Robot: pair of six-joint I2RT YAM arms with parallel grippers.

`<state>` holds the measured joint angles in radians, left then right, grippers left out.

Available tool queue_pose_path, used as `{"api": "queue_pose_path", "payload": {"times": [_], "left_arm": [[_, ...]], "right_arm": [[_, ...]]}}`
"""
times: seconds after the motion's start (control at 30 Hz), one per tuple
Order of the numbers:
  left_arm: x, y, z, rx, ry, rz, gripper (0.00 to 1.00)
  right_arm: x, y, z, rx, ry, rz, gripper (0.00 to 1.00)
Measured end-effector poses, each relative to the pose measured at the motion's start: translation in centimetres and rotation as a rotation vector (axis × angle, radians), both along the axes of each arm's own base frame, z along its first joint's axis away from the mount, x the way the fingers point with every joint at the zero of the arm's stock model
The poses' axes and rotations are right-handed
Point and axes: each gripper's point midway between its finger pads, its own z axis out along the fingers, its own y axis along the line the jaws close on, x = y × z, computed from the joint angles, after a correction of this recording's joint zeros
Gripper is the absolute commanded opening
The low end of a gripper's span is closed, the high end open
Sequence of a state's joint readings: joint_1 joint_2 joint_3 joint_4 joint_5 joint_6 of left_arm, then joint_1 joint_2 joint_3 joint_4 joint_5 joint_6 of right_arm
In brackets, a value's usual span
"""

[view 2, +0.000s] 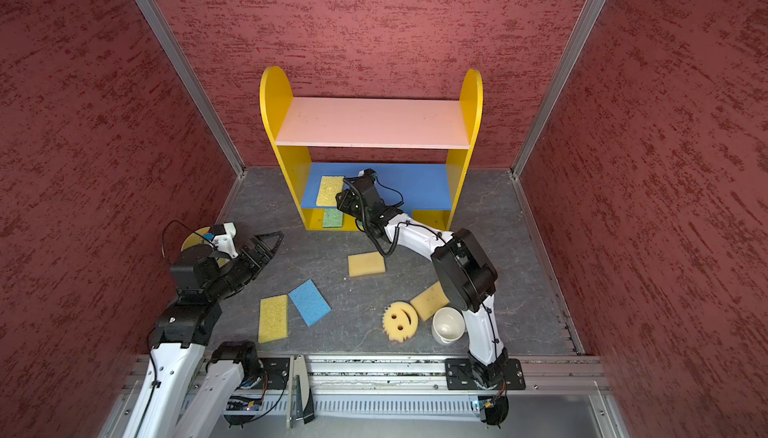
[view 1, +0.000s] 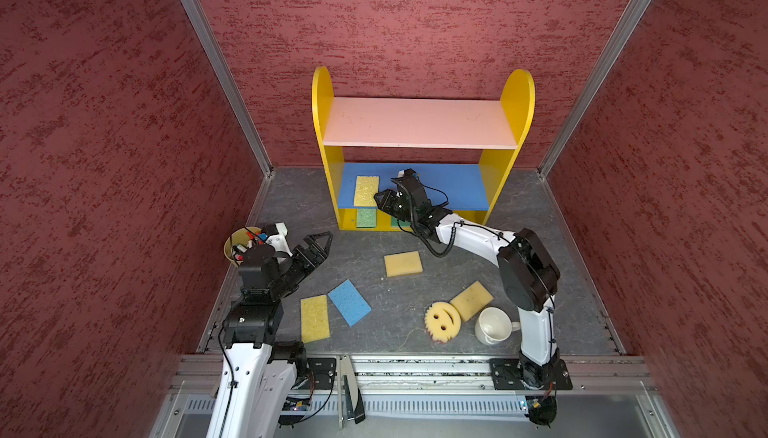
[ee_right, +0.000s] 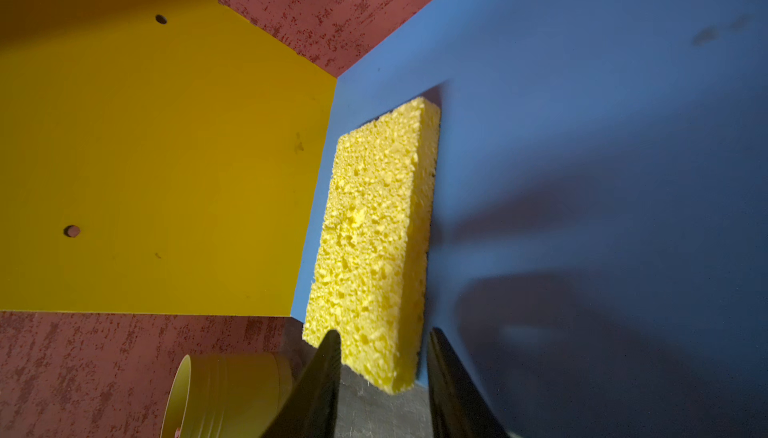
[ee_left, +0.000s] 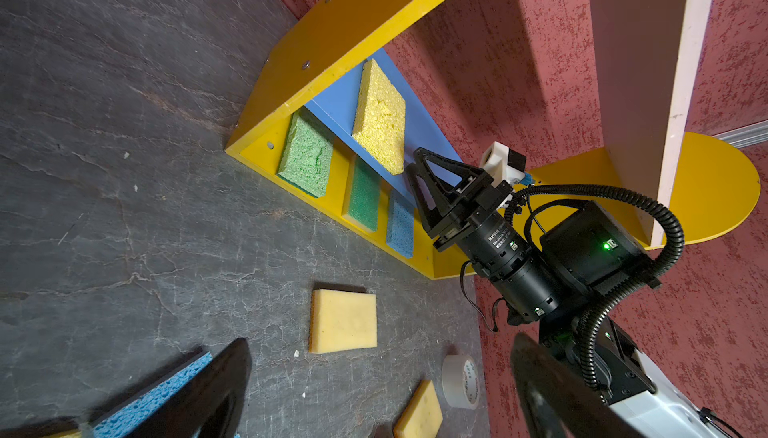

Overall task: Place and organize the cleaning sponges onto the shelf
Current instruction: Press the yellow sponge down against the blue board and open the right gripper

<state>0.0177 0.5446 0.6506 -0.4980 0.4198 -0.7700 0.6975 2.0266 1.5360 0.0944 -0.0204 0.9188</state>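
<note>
hidden: in both top views the right gripper [view 1: 380, 200] and its arm cover much of the yellow base of the shelf [view 1: 419, 124]; only the light green sponge [view 1: 366, 218] shows plainly there.
seen only from the left wrist: a dark green sponge [ee_left: 363, 195] and a shelved blue sponge [ee_left: 400, 224] lie beside it on the base; a white tape roll [ee_left: 461, 380] lies by the wall.
right fingers: slightly apart, either side of the near end of the yellow sponge [ee_right: 374, 228]. it lies flat on the blue middle board, close to a side panel, its end past the front edge. whether they pinch it cannot be told.
left gripper [view 1: 319, 244]: fingers spread wide, holding nothing, beside the marker cup [view 1: 235, 249].
on the floor: tan sponge [view 1: 403, 264]; blue floor sponge [view 1: 350, 302] meeting a yellow floor sponge [view 1: 314, 318] at a corner; second tan sponge [view 1: 471, 300] just beside the smiley sponge [view 1: 442, 320].
in the way: white mug [view 1: 494, 326], close by the right arm.
</note>
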Motion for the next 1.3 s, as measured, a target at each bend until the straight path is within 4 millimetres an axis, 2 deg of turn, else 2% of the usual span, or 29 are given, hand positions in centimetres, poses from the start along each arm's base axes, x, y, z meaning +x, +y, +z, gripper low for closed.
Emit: {"api": "queue_pose_path", "payload": {"times": [0.2,0.53,1.3], "left_arm": [[0.1,0.0,-0.1,-0.001,0.006,0.000,0.97],[0.2,0.1,-0.9,-0.001,0.028,0.003,0.97],[0.6,0.0,-1.5,-0.008,0.053,-0.007,0.97]], "right_arm": [[0.3,0.2,-1.3,-0.026,0.020,0.002,0.27],[1.0,0.8,-1.5,-0.030,0.021,0.004,0.17],[1.7,0.6,-1.4,-0.025,0.016,-0.005,0.23]]}}
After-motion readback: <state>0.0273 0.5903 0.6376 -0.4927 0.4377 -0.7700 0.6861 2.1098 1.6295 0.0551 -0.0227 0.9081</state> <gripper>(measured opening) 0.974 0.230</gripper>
